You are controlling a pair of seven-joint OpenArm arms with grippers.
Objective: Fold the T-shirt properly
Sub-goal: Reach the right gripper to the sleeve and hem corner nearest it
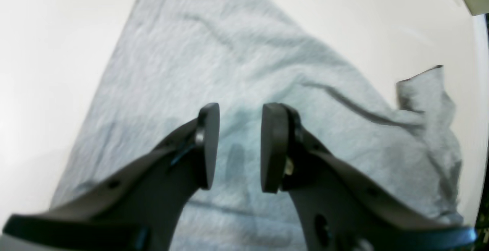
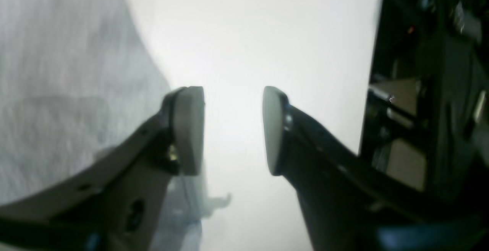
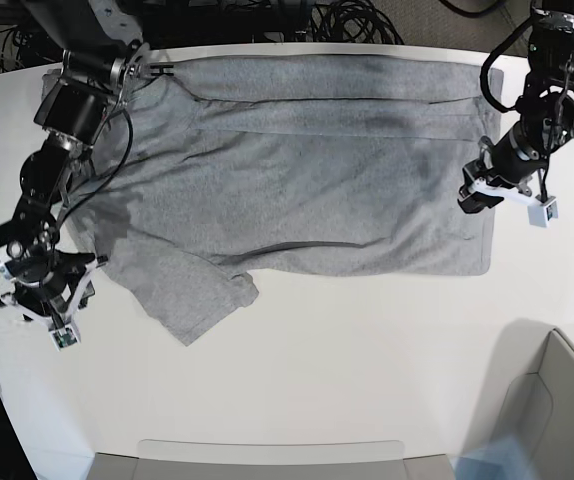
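The heather-grey T-shirt [image 3: 307, 190] lies spread on the white table [image 3: 347, 360], plain side up, with one sleeve [image 3: 197, 295] sticking out toward the front left. My left gripper [image 3: 472, 195] is open over the shirt's right edge; in the left wrist view [image 1: 240, 128] wrinkled grey fabric [image 1: 229, 52] shows between its jaws. My right gripper [image 3: 42, 290] is open and empty near the table's left edge, beside the shirt. In the right wrist view [image 2: 233, 121] it is over bare table, with the shirt [image 2: 57, 71] to its left.
An open box [image 3: 557, 400] stands at the front right corner. A clear tray rim [image 3: 267, 455] runs along the front edge. Black cables [image 3: 347, 20] lie behind the far edge. Dark equipment [image 2: 428, 90] shows beyond the table edge in the right wrist view.
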